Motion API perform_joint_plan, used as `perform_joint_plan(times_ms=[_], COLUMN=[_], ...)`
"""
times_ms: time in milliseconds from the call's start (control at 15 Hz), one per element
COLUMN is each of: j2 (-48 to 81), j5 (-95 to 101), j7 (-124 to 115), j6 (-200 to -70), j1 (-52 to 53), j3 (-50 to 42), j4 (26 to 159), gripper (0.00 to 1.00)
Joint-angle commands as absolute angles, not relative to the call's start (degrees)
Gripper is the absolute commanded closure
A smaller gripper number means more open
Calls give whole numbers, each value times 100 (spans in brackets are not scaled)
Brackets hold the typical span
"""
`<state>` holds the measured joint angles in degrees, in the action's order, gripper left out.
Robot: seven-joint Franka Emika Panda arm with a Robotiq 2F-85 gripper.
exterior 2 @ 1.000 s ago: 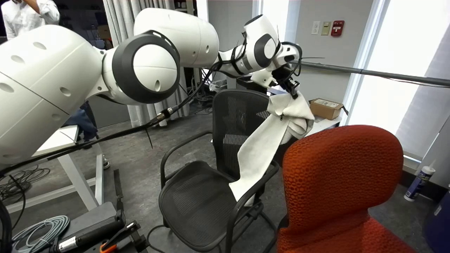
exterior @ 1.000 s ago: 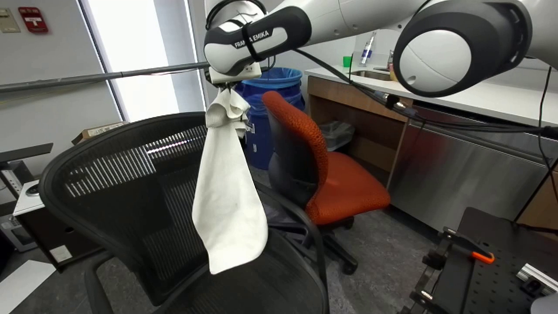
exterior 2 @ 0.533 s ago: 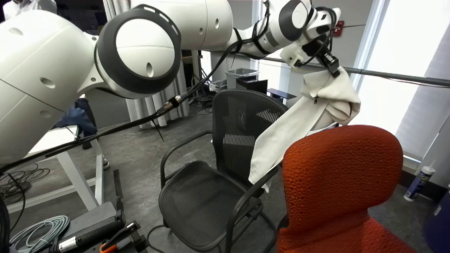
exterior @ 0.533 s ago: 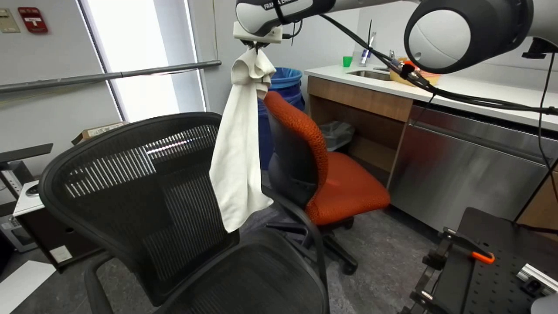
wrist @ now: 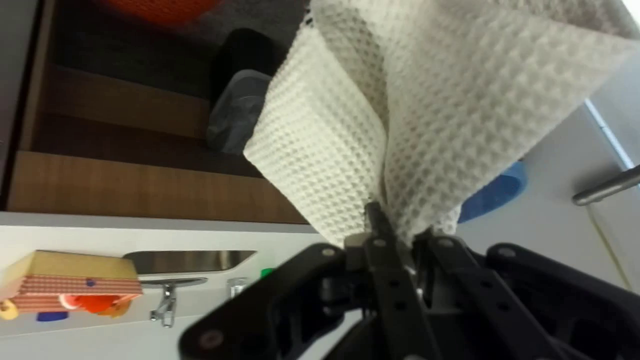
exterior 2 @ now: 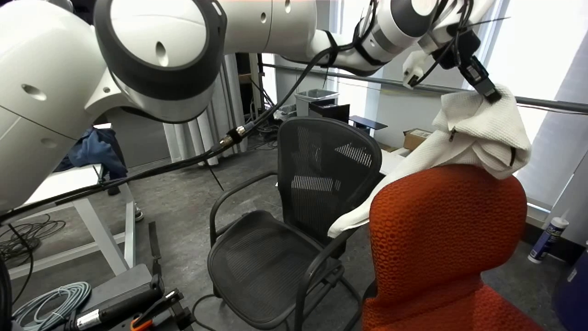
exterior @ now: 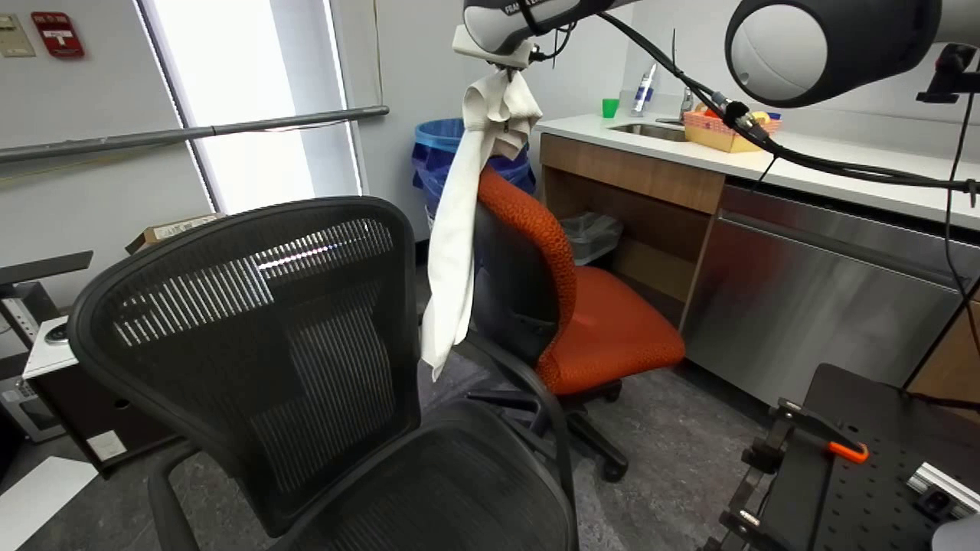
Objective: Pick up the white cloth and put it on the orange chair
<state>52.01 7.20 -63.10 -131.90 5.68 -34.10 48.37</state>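
Note:
The white cloth [exterior: 453, 237] hangs from my gripper [exterior: 507, 70] beside the backrest of the orange chair [exterior: 620, 329]. In an exterior view the cloth's bunched upper part [exterior 2: 487, 126] overlaps the top of the orange backrest [exterior 2: 445, 225]; I cannot tell whether they touch. Its long tail slants toward the black chair's armrest. My gripper [exterior 2: 492, 94] is above the orange backrest. In the wrist view the fingers [wrist: 400, 227] are shut on the cloth [wrist: 330, 135], which hides much of the scene; an orange patch [wrist: 165, 7] shows at the top edge.
A black mesh chair [exterior: 230, 321] stands beside the orange chair. A blue bin [exterior: 439, 141] stands behind the orange chair, near a counter [exterior: 834, 164] with a sink and a basket [exterior: 720, 132]. A grey rail [exterior: 260, 126] runs along the wall.
My gripper and the cloth have moved right in both exterior views, from over the black chair to the orange backrest. The cloth's lower end has risen from near the black seat.

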Motion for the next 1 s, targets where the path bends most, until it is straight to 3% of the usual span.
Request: perform_joint_plan(times_ms=[0, 333, 467, 933], j2=[4934, 5000, 5024, 5147], j5=[855, 883, 1304, 1628], j7=[-7028, -7650, -7991, -8119], j6=[-13063, -12797, -12589, -12690], j1=[837, 1196, 1078, 809], j3=[-3784, -3961, -3566, -3044], j4=[6027, 7494, 7751, 7640], gripper=[100, 100, 100, 100])
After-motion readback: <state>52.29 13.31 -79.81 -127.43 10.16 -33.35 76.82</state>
